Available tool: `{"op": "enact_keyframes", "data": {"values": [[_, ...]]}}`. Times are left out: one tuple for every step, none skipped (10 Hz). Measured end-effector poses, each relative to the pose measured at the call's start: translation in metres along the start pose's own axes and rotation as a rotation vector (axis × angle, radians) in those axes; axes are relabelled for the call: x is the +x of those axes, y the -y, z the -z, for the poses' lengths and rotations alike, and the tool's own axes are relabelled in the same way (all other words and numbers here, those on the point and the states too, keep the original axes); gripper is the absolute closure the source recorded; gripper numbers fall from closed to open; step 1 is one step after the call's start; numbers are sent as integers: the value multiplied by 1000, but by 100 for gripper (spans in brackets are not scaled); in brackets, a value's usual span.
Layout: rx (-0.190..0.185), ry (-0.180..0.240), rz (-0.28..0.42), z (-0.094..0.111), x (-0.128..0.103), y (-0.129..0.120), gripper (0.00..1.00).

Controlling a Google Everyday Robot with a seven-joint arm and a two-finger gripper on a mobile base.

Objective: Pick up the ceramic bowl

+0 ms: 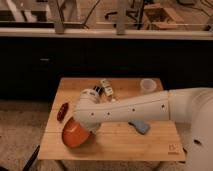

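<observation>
The ceramic bowl is orange-red and round, at the front left of the wooden table. It looks tilted, with its inside facing the camera. My white arm reaches across from the right. Its gripper is down at the bowl's upper right rim, mostly hidden behind the wrist and the bowl. I cannot tell whether the bowl rests on the table or hangs just above it.
A small translucent white cup stands at the back right. Small packets lie at the back middle. A blue object lies under my forearm. A dark red item sits at the left edge. A dark counter runs behind the table.
</observation>
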Motion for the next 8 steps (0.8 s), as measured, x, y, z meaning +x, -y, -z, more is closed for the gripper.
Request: {"op": "enact_keyframes", "data": {"values": [[-1,-2,2,1,0,-1,100],[-2,-3,4,1,0,-1,100],[-3,-5,6,2,-1,-2,100],[-4,-6,8,2,-1,-2,100],[-4,-8,11,2,0,-3,100],[-5,-9,13,2,0,-3,100],[-8,-9,14,2,-1,-4,100],[-10,-10,15,3,-1,-4,100]]}}
